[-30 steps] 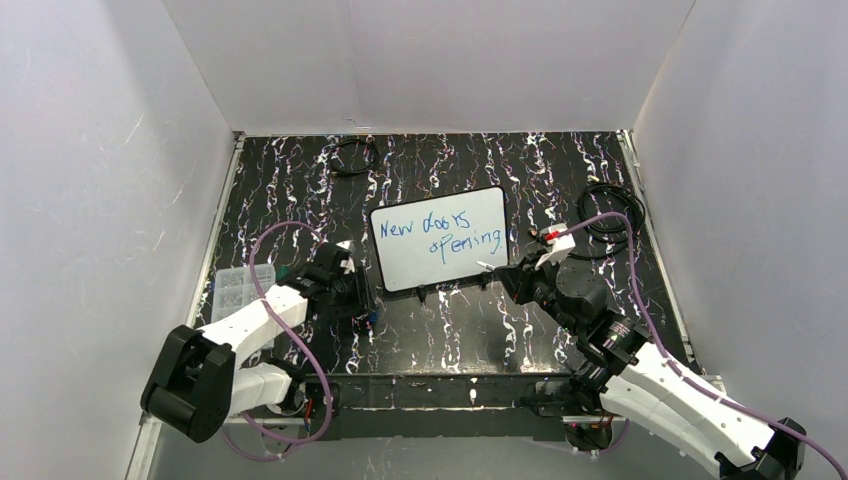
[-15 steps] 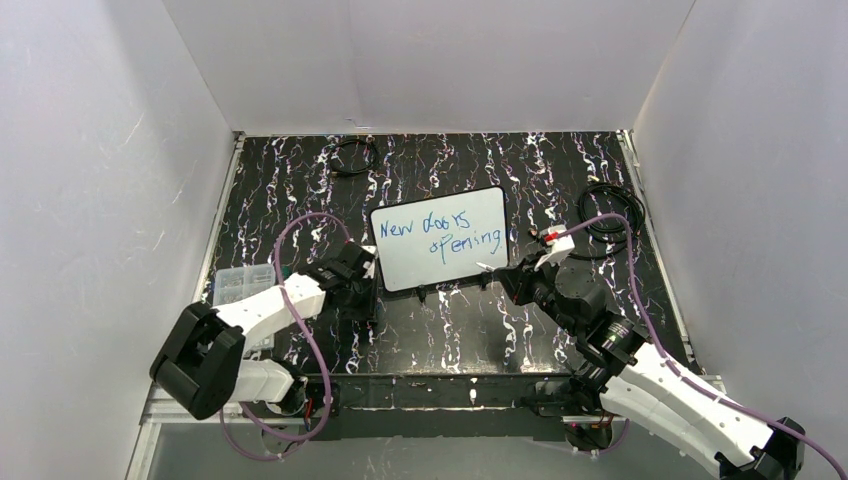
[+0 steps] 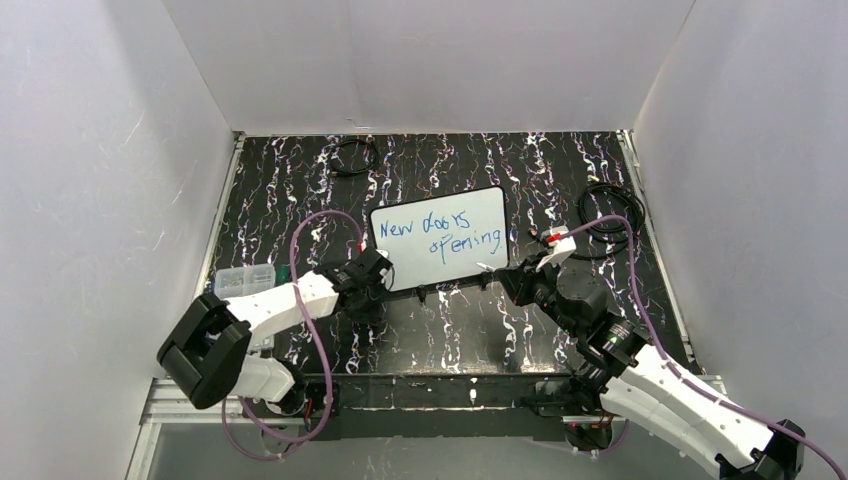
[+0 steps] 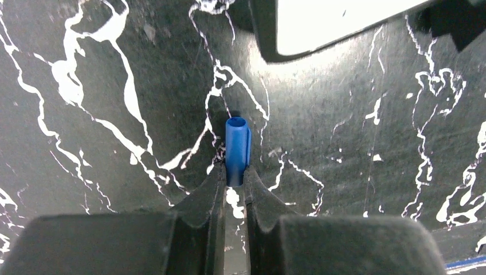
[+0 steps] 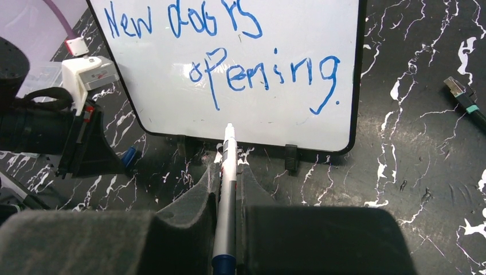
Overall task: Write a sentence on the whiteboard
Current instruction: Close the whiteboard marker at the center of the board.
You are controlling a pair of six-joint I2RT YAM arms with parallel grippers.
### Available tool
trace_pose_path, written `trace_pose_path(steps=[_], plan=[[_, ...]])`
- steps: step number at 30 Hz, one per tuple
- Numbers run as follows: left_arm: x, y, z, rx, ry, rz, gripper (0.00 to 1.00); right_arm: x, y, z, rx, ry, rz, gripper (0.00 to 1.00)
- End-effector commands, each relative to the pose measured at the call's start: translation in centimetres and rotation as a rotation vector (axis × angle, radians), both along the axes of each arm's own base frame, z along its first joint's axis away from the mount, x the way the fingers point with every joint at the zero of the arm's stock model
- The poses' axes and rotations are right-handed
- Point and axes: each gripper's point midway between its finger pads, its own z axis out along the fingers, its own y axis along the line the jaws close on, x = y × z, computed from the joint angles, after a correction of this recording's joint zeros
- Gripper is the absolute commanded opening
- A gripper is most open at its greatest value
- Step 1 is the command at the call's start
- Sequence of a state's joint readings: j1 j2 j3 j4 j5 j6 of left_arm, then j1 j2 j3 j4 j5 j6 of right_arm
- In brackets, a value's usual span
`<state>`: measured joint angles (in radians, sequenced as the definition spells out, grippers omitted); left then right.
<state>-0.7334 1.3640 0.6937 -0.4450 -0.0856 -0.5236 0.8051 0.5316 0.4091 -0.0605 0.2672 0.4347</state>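
The whiteboard (image 3: 440, 238) lies flat mid-table, black clips on its near edge; it also shows in the right wrist view (image 5: 240, 69). The sentence (image 3: 443, 233) in blue reads "New doors opening." in two lines (image 5: 229, 51). My right gripper (image 3: 512, 279) is shut on a white marker (image 5: 227, 183), its tip just inside the board's near edge. My left gripper (image 3: 377, 283) is shut on a blue marker cap (image 4: 237, 150), open end forward, by the board's near left corner (image 4: 321, 26).
A clear plastic box (image 3: 240, 283) sits at the left table edge. Black cable coils lie at the back (image 3: 352, 155) and at the right (image 3: 612, 222). A cable plug (image 5: 463, 94) lies right of the board.
My left arm has shifted slightly right by the board's near left corner. The right arm has stayed almost still.
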Motion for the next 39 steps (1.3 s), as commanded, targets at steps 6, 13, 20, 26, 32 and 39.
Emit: trace_pose_path(steps=[6,13,20,26,32,39], plan=[[-3.0,0.8,1.6,-0.074,-0.082,-0.070,0.00,-0.6,2.4,1.0,-0.037,0.045,0.127,0.01],[-4.0,-3.6,5.2,-0.359,-0.261,-0.295,0.00,-2.7,7.1,0.6,-0.045,0.177,0.398,0.01],[-6.1,-7.8,7.5,-0.603,-0.379,-0.538,0.00,-5.2,9.4,1.6,0.029,0.253,0.595,0.01],[-8.3,-8.7,6.4,-0.624,-0.352,-0.652,0.00,-7.5,10.1,0.2,0.038,0.382,0.704,0.01],[-9.5,-9.0,5.9,-0.620,-0.340,-0.701,0.00,-8.6,9.7,-0.6,0.032,0.452,0.725,0.01],[-9.5,-9.0,6.0,-0.618,-0.350,-0.705,0.00,-9.6,9.4,-1.3,0.016,0.502,0.763,0.01]])
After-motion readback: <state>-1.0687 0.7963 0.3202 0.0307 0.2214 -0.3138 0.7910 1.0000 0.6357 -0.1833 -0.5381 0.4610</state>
